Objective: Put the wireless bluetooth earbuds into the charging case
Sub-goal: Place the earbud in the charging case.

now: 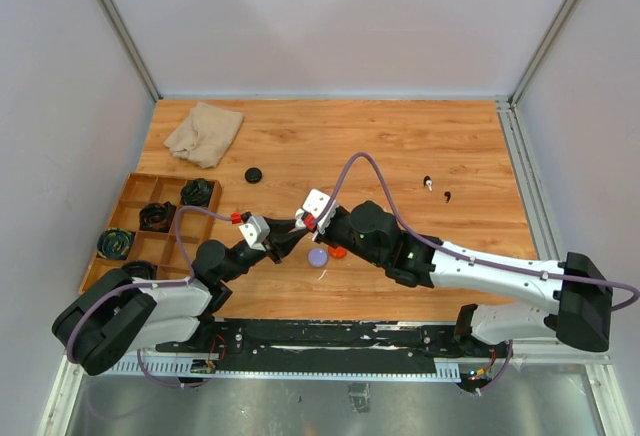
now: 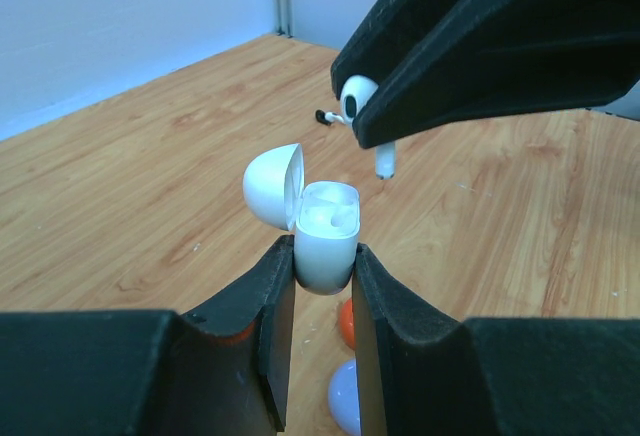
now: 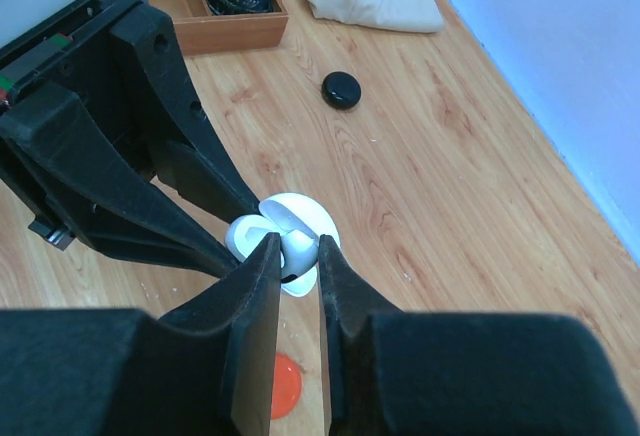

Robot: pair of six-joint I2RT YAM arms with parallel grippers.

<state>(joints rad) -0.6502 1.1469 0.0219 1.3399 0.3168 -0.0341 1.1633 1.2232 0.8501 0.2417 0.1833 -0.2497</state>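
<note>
My left gripper (image 2: 325,258) is shut on the white charging case (image 2: 326,241) and holds it upright above the table, its lid (image 2: 270,184) hinged open to the left. My right gripper (image 3: 297,256) is shut on a white earbud (image 3: 300,248) directly over the open case (image 3: 243,237). In the left wrist view the earbud (image 2: 356,97) hangs from the right fingers (image 2: 480,46), its stem pointing down just above and right of the case's sockets. In the top view both grippers meet at table centre, left (image 1: 287,240) and right (image 1: 303,223). A white earbud with a black tip and a tiny black piece (image 1: 437,190) lie at the far right.
A lilac puck (image 1: 318,256) and an orange puck (image 1: 338,252) lie on the table under the grippers. A black puck (image 1: 254,175) lies further back. A beige cloth (image 1: 204,131) is at the back left. A wooden compartment tray (image 1: 131,192) holds dark items at the left.
</note>
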